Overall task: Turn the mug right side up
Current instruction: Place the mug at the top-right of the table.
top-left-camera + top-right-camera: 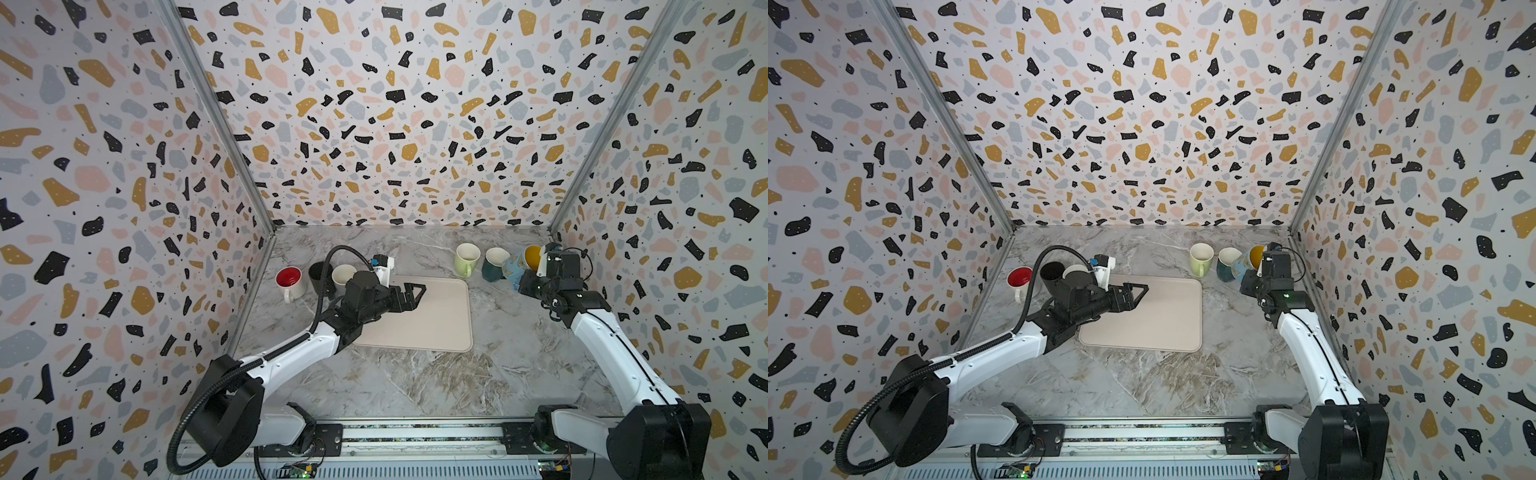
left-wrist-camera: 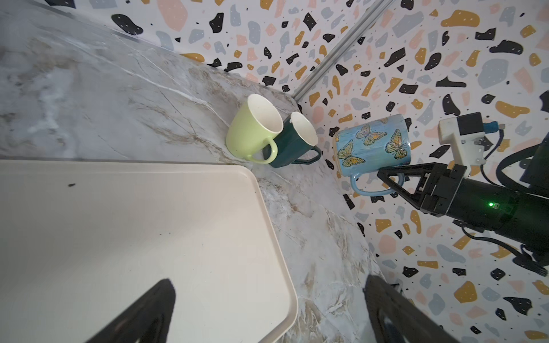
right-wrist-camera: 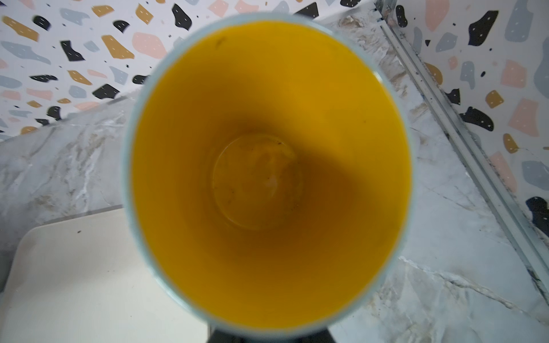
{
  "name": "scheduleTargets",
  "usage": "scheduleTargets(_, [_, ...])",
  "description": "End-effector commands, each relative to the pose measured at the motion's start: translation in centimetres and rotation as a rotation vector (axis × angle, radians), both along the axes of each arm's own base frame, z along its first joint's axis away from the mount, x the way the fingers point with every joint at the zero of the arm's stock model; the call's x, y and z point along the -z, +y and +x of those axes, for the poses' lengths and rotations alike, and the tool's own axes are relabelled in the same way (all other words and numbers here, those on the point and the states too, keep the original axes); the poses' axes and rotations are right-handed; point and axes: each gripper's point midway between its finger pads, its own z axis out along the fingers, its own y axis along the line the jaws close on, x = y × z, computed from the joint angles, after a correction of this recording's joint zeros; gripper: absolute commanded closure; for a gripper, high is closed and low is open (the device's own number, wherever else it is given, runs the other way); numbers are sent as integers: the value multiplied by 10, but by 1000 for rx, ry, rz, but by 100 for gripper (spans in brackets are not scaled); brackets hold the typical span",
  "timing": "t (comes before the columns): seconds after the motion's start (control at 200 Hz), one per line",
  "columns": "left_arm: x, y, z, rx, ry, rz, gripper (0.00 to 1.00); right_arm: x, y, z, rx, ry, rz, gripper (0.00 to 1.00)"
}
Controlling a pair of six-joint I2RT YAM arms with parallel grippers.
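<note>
Mug (image 2: 372, 145) tilted, handle in right hand (image 2: 386, 178)

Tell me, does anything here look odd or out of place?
Only the blue butterfly-printed ceramic mug with a yellow inside: it hangs tilted above the marble table, handle pinched in the right gripper.
</note>
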Motion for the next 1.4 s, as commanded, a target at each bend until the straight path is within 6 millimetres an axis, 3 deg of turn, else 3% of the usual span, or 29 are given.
scheduleTargets(0.0, [-1, 17, 6, -66, -69, 65, 0, -59, -12, 22, 37, -172, -64, 100])
scheduleTargets(0.335, [19, 42, 5, -156, -99, 151, 0, -63, -29, 37, 96, -143, -166, 100])
scheduleTargets(0.736, [23, 49, 1, -172, -110, 153, 0, -59, -53, 68, 181, -109, -233, 100])
scheduleTargets(1.086, [24, 52, 0, -183, -115, 161, 0, -41, -77, 97, 216, -68, -214, 100])
scheduleTargets(1.397, [25, 53, 1, -189, -115, 166, 0, -13, -90, 110, 226, -7, -207, 100])
